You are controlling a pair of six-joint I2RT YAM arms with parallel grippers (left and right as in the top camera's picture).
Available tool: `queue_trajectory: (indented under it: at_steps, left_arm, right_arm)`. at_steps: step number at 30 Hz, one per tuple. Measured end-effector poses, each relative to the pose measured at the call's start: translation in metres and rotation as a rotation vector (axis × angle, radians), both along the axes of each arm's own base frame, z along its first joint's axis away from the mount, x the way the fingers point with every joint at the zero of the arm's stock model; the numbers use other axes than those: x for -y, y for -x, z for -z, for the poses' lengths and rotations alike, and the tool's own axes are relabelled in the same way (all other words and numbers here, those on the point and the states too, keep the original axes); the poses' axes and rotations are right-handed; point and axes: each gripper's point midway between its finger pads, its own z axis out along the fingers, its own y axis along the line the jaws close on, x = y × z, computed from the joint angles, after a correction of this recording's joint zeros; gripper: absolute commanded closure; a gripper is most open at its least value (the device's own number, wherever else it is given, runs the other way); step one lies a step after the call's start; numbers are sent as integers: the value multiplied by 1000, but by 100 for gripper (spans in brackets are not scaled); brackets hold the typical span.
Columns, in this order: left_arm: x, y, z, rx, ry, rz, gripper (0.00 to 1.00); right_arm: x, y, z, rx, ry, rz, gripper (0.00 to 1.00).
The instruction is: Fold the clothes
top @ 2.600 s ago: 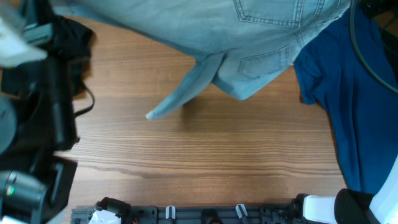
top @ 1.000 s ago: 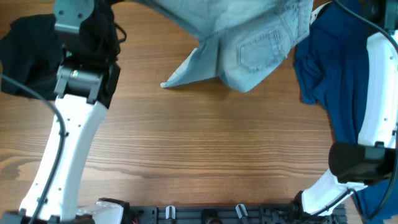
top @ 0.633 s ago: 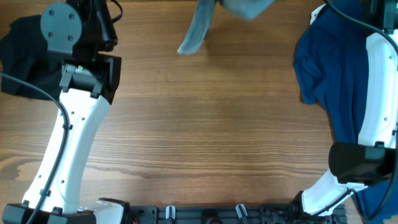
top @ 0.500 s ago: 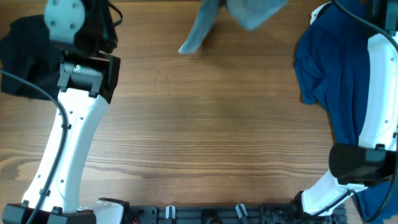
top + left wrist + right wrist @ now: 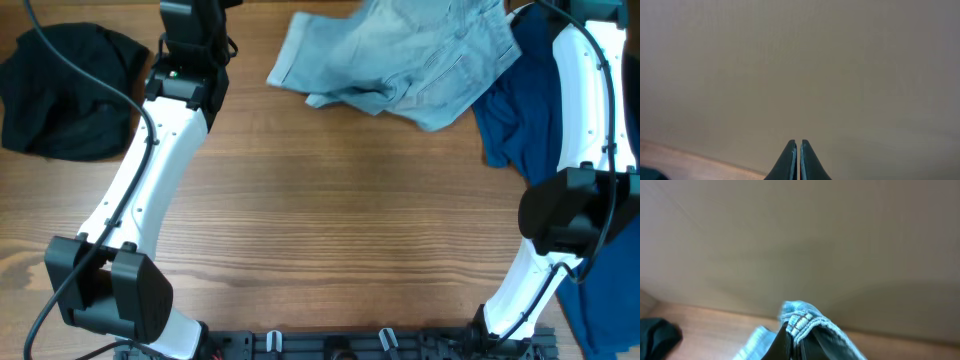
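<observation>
The pale-blue denim shorts [image 5: 400,60] hang at the table's [image 5: 330,220] twelve o'clock. The right gripper [image 5: 799,342] pinches their stitched edge. The left gripper [image 5: 800,160], toward eleven o'clock, is pressed together and empty.

Bare across the middle and near side of the worktop [image 5: 340,230], with open passage between the two arms. Blocked along the far edge by the pale denim shorts [image 5: 400,60]. Crowded at the right by the dark-blue garment [image 5: 505,120] and the right arm [image 5: 590,110]. Hemmed in at the left by the black garment [image 5: 60,90] and the left arm [image 5: 150,180].
</observation>
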Motion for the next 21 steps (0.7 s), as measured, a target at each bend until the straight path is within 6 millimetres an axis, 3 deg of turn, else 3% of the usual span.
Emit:
queue_trajectory:
  at_steps: [3, 7, 10, 15, 21]
  left_arm:
    - [0, 0, -2, 9, 7, -1, 96]
    - [9, 3, 22, -91, -11, 17, 96]
    - [35, 9, 37, -155, -30, 65, 96]
    - [71, 18, 43, -176, -41, 136, 96]
    - [68, 31, 86, -353, -14, 120, 96]
  right_arm:
    - [-2, -1, -6, 27, -6, -15, 96]
    - [-7, 1, -6, 22, -17, -41, 94]
    - [-15, 5, -9, 34, -21, -95, 96]
    - [-41, 15, -17, 67, -42, -224, 96]
    - [-49, 34, -28, 43, -56, -265, 96]
